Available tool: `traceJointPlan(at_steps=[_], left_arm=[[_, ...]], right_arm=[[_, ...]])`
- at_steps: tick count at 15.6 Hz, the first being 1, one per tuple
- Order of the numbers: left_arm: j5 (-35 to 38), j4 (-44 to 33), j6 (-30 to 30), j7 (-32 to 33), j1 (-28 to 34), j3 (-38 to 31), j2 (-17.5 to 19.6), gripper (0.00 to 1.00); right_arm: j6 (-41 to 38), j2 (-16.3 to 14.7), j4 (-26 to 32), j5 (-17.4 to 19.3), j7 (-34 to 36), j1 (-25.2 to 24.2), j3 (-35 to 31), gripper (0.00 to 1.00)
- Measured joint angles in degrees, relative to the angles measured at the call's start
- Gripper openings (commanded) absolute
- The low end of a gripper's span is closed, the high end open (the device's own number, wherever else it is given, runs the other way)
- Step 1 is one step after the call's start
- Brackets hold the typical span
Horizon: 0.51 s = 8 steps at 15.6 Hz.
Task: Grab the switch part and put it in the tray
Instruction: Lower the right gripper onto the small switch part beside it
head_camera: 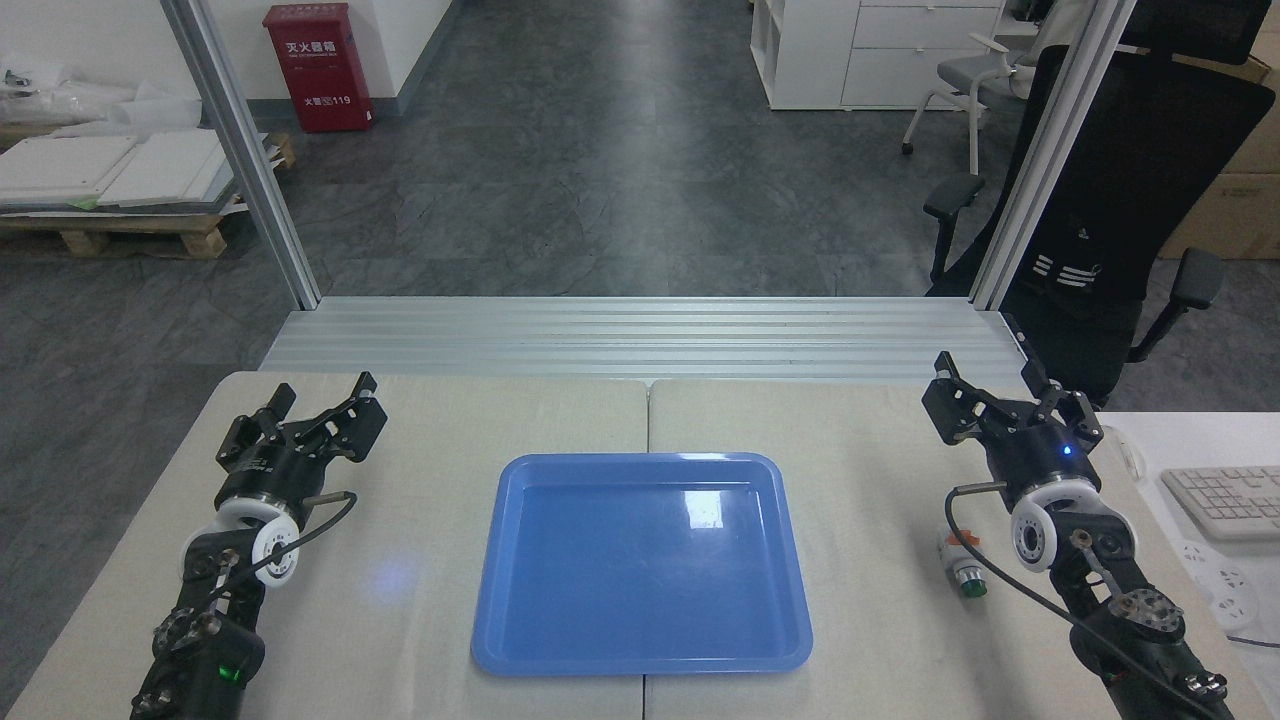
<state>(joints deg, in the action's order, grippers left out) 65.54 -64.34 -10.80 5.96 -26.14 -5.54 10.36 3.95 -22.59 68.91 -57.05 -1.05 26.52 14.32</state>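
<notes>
The blue tray [520,610] lies in the middle of the table with nothing in it. The switch part [962,565] rests on the table to the tray's right, orange block toward the back, green button toward the front, partly behind my right arm's cable. My right gripper [990,383] hovers well beyond the switch part near the table's far right edge, its fingers spread open and holding nothing. My left gripper [322,392] sits over the table's far left, open and holding nothing.
A white side table on the right carries a keyboard [1225,500] and a power strip [1225,590]. A black office chair [1110,220] stands behind the right aluminium post [1050,160]. Slatted aluminium rails [640,335] border the table's far edge.
</notes>
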Motion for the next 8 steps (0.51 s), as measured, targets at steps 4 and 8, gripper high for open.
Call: traceJointPlan(at_steps=[4, 8], left_arm=[[0.00, 0.00, 0.00, 0.00, 0.01, 0.00, 0.00, 1.00], [0.00, 0.00, 0.00, 0.00, 0.00, 0.00, 0.02, 1.00]], right_arm=[[-0.31, 0.00, 0.06, -0.07, -0.07, -0.31, 0.76, 0.99], [-0.64, -0.16, 0.08, -0.14, -0.09, -0.31, 0.99, 0.99]])
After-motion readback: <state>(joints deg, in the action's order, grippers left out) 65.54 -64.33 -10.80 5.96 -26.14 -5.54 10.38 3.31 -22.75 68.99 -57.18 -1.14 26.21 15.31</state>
